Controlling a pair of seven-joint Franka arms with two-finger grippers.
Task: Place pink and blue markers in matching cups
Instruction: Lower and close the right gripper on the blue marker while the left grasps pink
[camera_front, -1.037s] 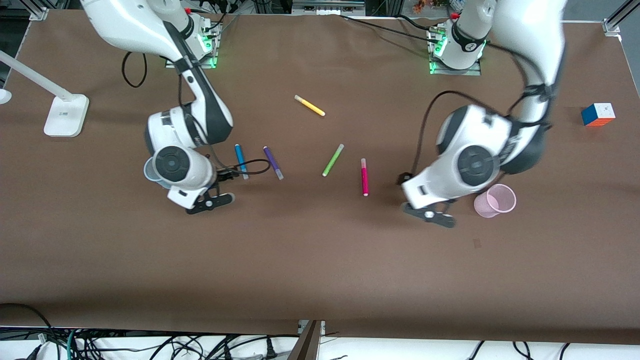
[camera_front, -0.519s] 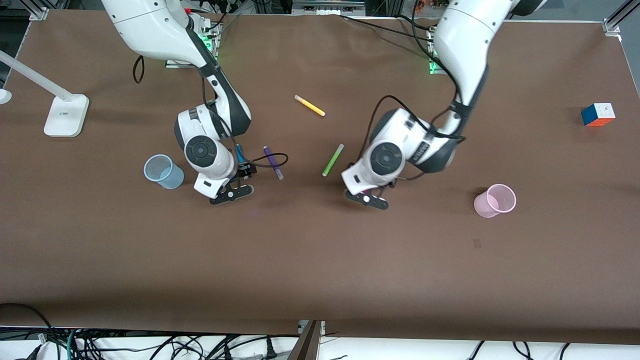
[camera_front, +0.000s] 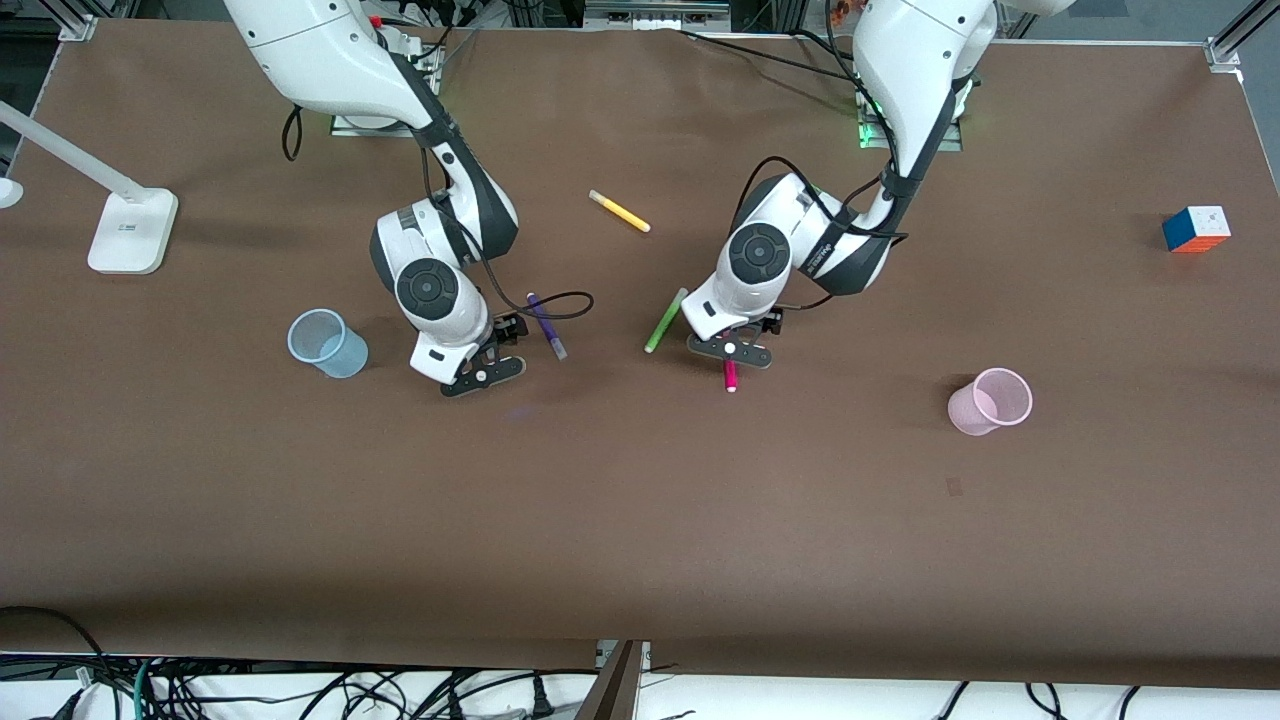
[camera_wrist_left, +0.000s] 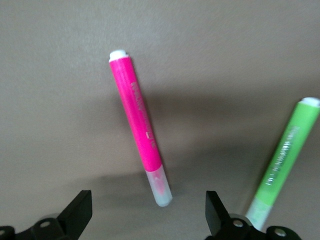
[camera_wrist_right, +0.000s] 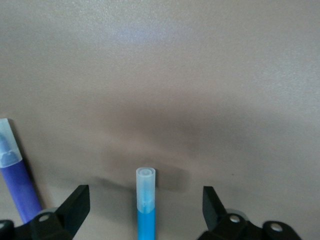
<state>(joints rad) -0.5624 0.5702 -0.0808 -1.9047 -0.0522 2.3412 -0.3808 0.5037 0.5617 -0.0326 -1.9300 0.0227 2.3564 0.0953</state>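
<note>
- Left gripper (camera_front: 733, 340) hangs right over the pink marker (camera_front: 729, 375), fingers (camera_wrist_left: 77, 212) spread wide with the capped end sitting between them, not touching it. In the front view only the marker's end nearer the camera pokes out from under the gripper.
- Green pen (camera_front: 665, 320) lies just beside it, toward the right arm's end.
- Right gripper (camera_front: 490, 350) is over the blue marker (camera_wrist_right: 145, 202), also wide open and holding nothing; the clear cap sits between its 2 fingers (camera_wrist_right: 75, 207).
- Purple pen (camera_front: 546, 325) lies just beside that one.
- Blue cup (camera_front: 326, 343) stands upright near the right gripper, toward the right arm's end.
- Pink cup (camera_front: 989, 401) stands well apart from the pink marker, toward the left arm's end.
- Both cups look empty.
</note>
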